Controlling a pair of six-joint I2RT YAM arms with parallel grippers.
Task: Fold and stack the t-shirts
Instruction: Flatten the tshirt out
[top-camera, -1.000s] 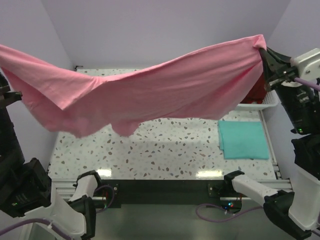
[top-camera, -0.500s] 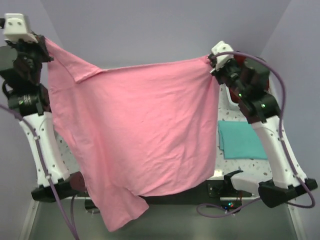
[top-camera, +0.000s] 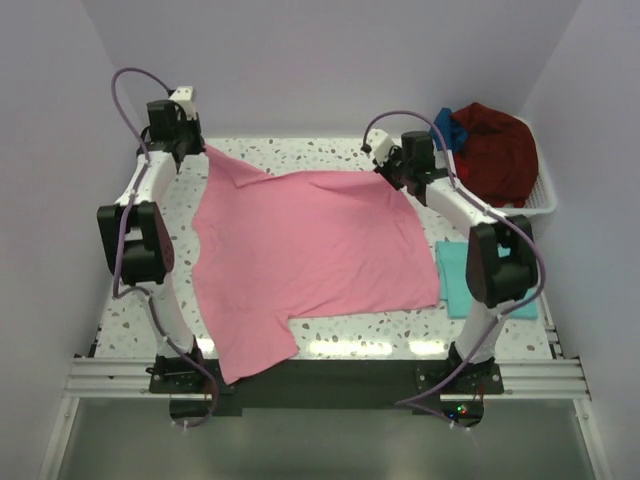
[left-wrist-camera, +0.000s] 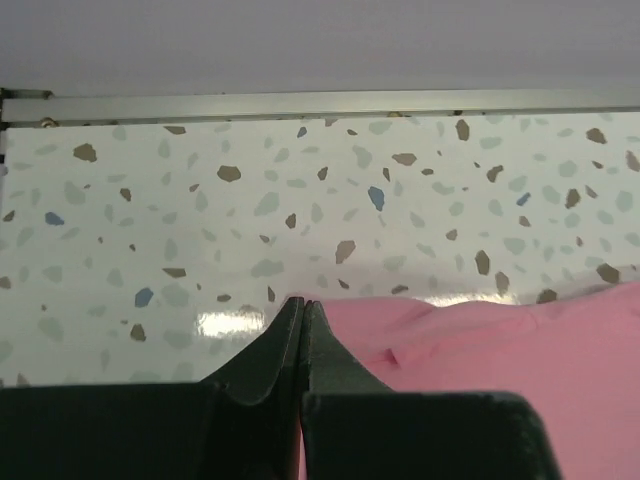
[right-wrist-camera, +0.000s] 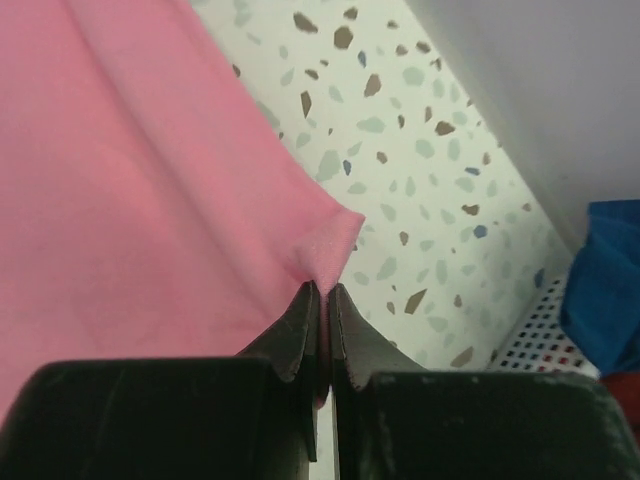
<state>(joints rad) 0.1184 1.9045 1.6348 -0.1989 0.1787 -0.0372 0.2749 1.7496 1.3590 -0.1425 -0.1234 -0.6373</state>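
One pink t-shirt (top-camera: 310, 245) lies spread on the bench (top-camera: 300, 150), between the two grippers and nearward of both; its near-left part, well nearward of the left gripper (top-camera: 190, 148), hangs over the bench's near edge, so how it ends there is hard to make out. One folded teal t-shirt (top-camera: 452, 280) lies nearward and to the right of the right gripper (top-camera: 392, 172), just beside the pink hem; the right arm crosses over it and hides its middle.

Both arms stretch away from their bases over the bench, low, one along each side of the pink cloth. The left gripper (left-wrist-camera: 300, 303) is pressed together on the pink t-shirt's (left-wrist-camera: 520, 340) far-left corner, though its own fingers hide the pinch in the left wrist view, with bare bench (left-wrist-camera: 200, 200) beyond them. The right gripper (right-wrist-camera: 322, 288) pinches the far-right corner of the pink t-shirt (right-wrist-camera: 130, 180), a small peak of cloth standing above the closed tips.

Beyond and right of the right gripper stands one white basket (top-camera: 540, 205); it holds one dark red garment (top-camera: 495, 150) and one blue garment (top-camera: 445, 125), both bunched, so their shapes cannot be told; the right wrist view cuts off the basket (right-wrist-camera: 545, 330) and the blue garment (right-wrist-camera: 610, 280) at its edge.
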